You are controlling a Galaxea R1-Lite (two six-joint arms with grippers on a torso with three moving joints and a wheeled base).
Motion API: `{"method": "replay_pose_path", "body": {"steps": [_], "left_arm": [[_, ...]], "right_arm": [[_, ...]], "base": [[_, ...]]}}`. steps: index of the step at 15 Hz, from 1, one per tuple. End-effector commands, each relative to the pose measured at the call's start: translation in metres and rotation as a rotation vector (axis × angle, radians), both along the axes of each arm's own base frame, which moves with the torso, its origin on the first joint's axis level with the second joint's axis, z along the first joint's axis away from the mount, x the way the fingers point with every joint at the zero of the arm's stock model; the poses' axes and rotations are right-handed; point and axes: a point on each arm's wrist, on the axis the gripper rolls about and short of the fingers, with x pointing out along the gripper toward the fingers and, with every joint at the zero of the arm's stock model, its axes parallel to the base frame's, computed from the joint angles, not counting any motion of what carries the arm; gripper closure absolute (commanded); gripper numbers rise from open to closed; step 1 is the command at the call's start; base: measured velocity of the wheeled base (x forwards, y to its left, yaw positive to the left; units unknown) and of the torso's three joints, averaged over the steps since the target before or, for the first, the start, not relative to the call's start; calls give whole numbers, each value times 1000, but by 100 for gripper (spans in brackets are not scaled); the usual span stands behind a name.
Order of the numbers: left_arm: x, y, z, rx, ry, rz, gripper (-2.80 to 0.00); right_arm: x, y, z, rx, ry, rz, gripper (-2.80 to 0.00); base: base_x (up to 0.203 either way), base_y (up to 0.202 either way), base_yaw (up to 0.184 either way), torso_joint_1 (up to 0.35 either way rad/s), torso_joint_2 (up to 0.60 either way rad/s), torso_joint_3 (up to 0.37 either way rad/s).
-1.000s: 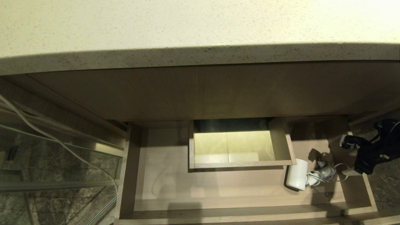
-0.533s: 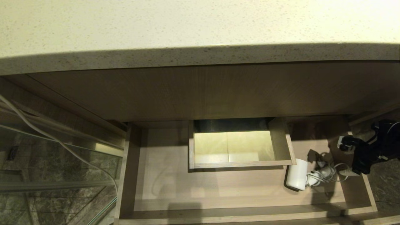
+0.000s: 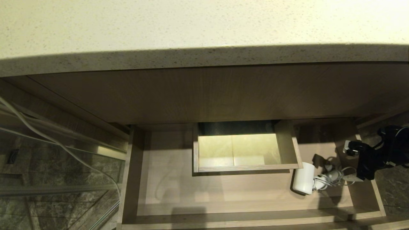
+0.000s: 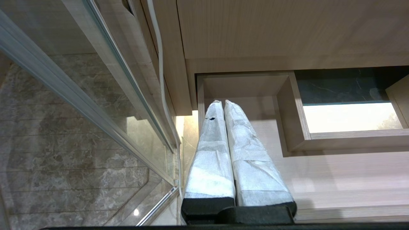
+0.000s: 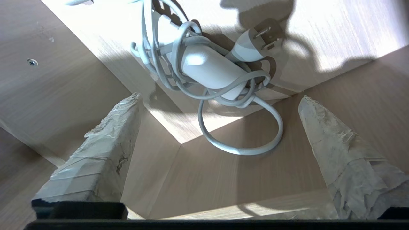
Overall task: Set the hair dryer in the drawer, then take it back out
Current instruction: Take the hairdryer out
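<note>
A pale speckled surface overhangs a wood-grain panel. Under it the drawer stands pulled out, wide and shallow, with a boxed notch at its rear wall. To the left run a glass pane and a thin white cable, with marble floor beneath.

The dryer lies inside the drawer on its floor, toward the right end, just beside the notch's front right corner. Its white barrel points toward the drawer's front and its handle extends rightward, wrapped in white cord. One loop of the cord trails loose and the plug lies beside the handle.

The right gripper hangs over the drawer's right end, just beyond the handle. Its padded fingers are spread wide and released, with nothing between them. The left gripper is parked pointing toward the drawer's left end, fingers clenched together on nothing.
</note>
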Motion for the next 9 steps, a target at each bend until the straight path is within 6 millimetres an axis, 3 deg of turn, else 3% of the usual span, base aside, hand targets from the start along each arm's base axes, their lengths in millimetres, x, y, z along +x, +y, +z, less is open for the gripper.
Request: {"method": "replay_pose_path", "body": {"steps": [1, 6, 9], "left_arm": [[4, 0, -11, 0, 39, 0, 0], [4, 0, -11, 0, 37, 0, 0], [4, 0, -11, 0, 39, 0, 0]], "right_arm": [[0, 0, -4, 0, 7, 16, -280], [-4, 5, -17, 31, 51, 35, -280], [-8, 17, -25, 88, 90, 72, -280]], "base": [[0, 0, 0, 0, 0, 0], [0, 0, 0, 0, 0, 0], [0, 0, 0, 0, 0, 0]]}}
